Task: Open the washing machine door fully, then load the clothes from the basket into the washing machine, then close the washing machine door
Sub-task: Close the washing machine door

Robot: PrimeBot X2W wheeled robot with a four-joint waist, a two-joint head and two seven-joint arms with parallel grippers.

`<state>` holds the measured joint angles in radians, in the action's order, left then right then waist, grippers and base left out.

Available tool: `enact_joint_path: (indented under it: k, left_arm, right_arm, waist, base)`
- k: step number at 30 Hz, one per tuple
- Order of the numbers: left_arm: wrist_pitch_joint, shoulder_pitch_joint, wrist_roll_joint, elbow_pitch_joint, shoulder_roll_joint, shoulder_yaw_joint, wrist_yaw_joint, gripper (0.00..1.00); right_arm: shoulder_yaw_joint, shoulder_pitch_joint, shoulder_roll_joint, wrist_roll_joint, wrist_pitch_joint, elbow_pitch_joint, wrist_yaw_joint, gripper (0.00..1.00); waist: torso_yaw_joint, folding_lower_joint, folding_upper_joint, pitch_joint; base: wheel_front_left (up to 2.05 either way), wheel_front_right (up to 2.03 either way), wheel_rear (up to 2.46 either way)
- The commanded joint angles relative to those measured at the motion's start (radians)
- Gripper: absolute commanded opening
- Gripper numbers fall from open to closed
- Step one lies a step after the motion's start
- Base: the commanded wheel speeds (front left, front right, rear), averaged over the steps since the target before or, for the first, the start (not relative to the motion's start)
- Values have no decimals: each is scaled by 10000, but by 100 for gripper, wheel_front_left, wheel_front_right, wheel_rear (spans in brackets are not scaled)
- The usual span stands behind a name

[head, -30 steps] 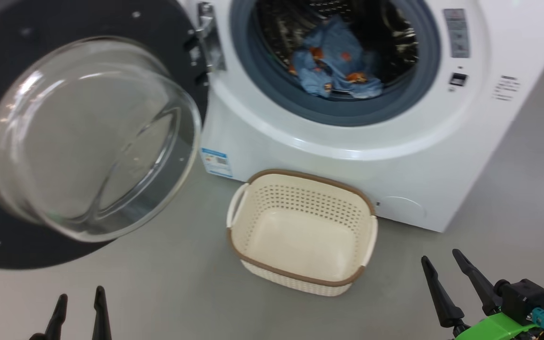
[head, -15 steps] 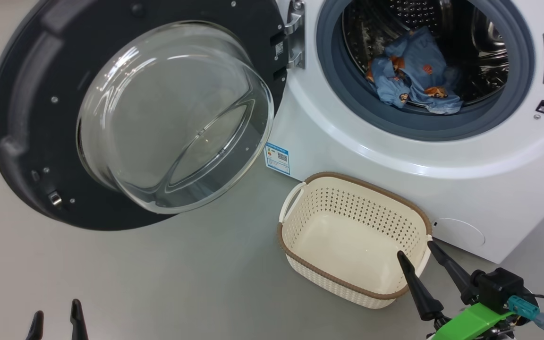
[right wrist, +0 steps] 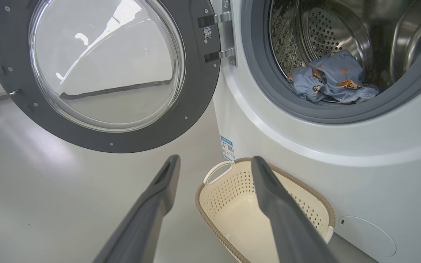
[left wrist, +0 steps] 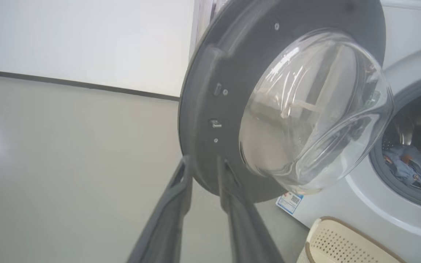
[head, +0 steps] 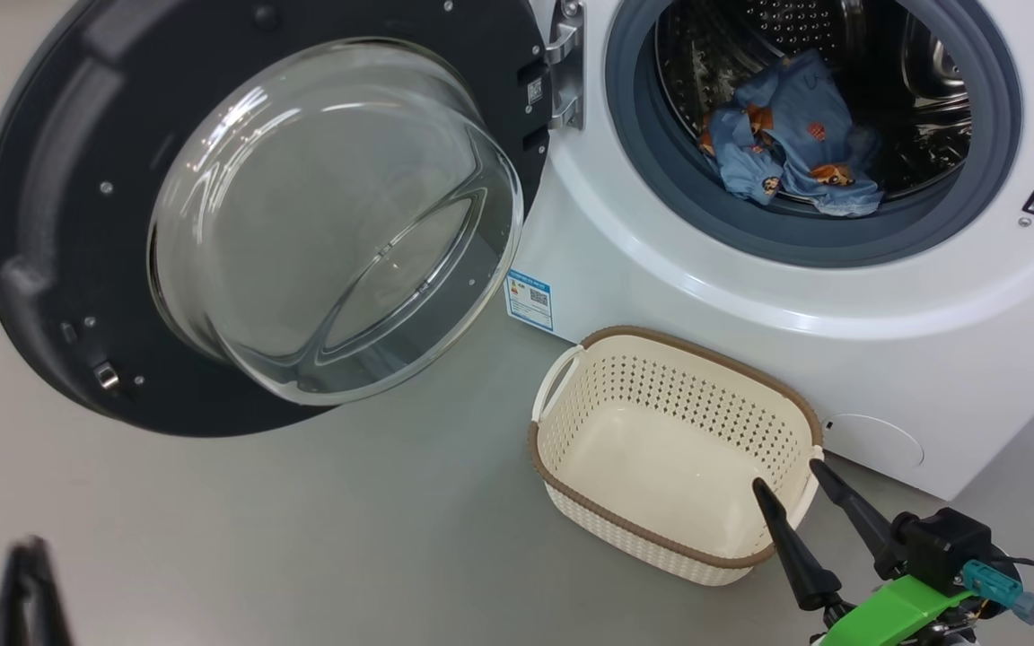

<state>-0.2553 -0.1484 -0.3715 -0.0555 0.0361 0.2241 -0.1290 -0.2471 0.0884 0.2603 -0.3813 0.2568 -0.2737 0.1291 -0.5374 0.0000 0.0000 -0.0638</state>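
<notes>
Door (head: 50, 224), upper left, stands open. The left gripper (left wrist: 203, 162), narrow and empty, may glance off its rim when pushing. Right gripper (head: 786, 475) wide, empty.

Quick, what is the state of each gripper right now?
Left gripper: fingers apart, holding nothing.
Right gripper: open, holding nothing.

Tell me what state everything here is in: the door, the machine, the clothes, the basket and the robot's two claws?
washing machine door, swung wide open to the left.
washing machine, mouth uncovered, loaded.
clothes, bunched inside the machine.
basket, upright, empty.
left gripper, fingers apart, holding nothing.
right gripper, open, holding nothing.
</notes>
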Motion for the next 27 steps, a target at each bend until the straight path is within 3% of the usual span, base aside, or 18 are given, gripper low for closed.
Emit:
enact_joint_path:
  k: [1,4,10,16,20,27]
  left_arm:
    - [-65,759,92,651,143,646,-9,0]
    - [-65,1407,5,1361,513,975,-13,0]
    - [-65,3183,-1457,1415,2393,1152,-15,0]
    - [-65,5392,-4019,-424,4109,1593,-16,0]
    - [5,6574,-5818,-2141,5173,1191,-16,0]
    - [2400,7937,-8760,-4483,6563,12,-16,0]
  right_arm:
    - [-112,150,87,-72,49,229,16,100]
    - [9,34,42,-33,49,275,16,100]
    - [409,-247,-68,89,49,436,16,100]
    - [476,-255,-69,206,49,613,16,100]
    - [429,-80,20,192,49,635,16,100]
    - [327,183,166,202,49,688,16,100]
  waist:
    - [21,0,0,-17]
    - [59,0,0,-44]
    - [142,0,0,-172]
    - [425,0,0,-547]
    - [619,0,0,-795]
    - [853,0,0,-1170]
  base:
    - [0,0,0]
    - [0,0,0]
    - [0,0,0]
    - [0,0,0]
    - [0,0,0]
    - [0,0,0]
